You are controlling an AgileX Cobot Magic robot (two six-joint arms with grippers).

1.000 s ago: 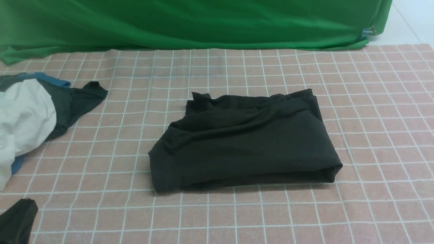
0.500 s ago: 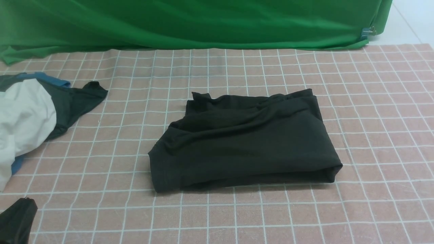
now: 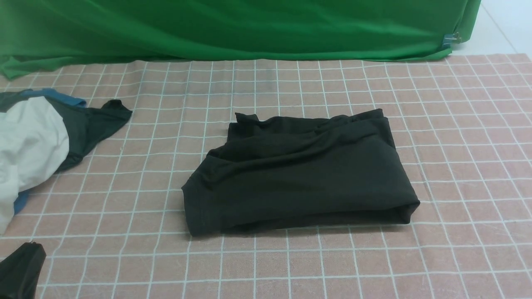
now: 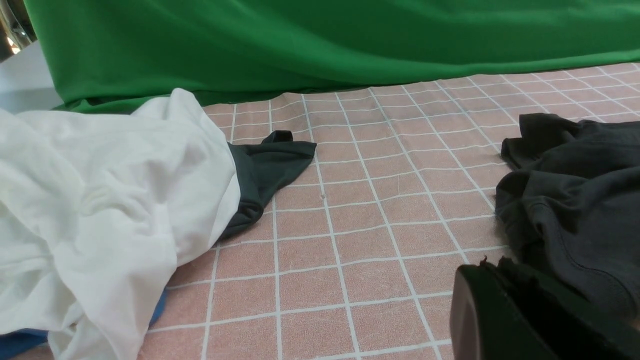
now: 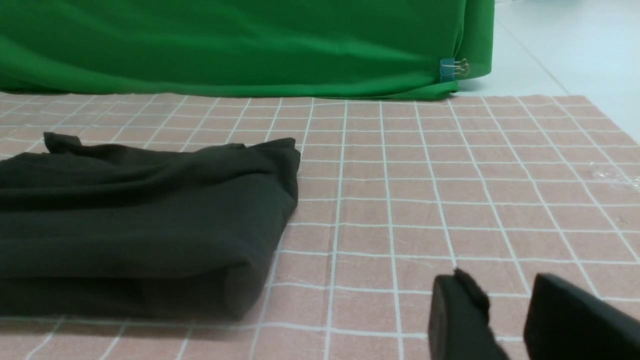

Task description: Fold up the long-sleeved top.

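A: Top (image 3: 301,174) status?
B: Lying folded mid-cloth (image 3: 457,145), nothing touching it.
A: Grippers?
B: Right gripper (image 5: 507,320) sitting parted, empty. Left gripper (image 4: 505,280) looking closed, though it's only partly showing.

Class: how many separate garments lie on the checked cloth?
4: folded black top at centre; white garment at left; dark grey and blue garments under it. More may be hidden beneath.

A pink tablecloth (image 3: 457,124) with a grid of thin white lines covers the work surface, lying mostly flat under soft, even light. Along its far edge hangs a green backdrop cloth (image 3: 232,29), creased in long folds, with a blue binder clip (image 3: 448,40) pinching its lower right corner. Past that corner shows a pale, plain floor (image 3: 507,25).
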